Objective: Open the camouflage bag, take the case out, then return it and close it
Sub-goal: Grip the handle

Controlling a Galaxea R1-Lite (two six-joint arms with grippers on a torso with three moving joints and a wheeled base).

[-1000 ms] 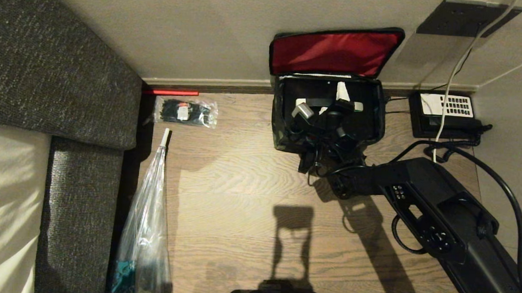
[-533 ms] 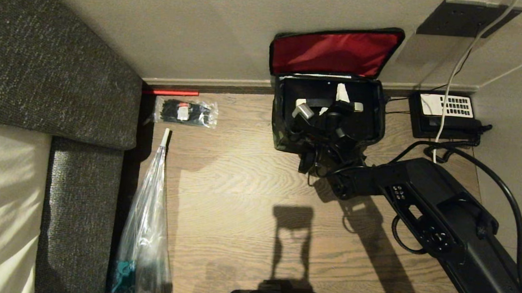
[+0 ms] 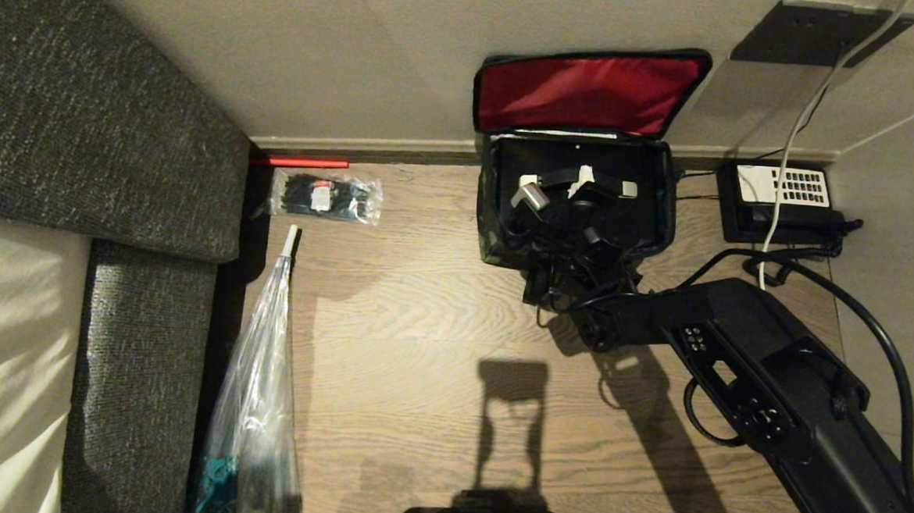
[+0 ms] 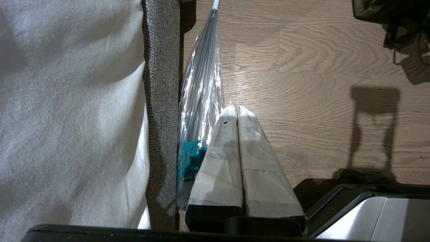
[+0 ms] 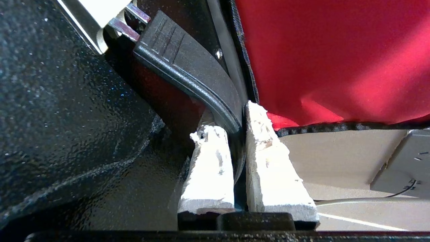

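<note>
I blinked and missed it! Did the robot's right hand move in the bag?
Yes. The right hand has closed on the case's handle: its white fingertips have come together on the handle.

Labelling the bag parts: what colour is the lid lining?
Red. The camouflage bag lid lining shows best in the head view.

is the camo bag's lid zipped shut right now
No, the camouflage bag stands open, its red-lined lid flipped up against the wall and the case showing inside.
</note>
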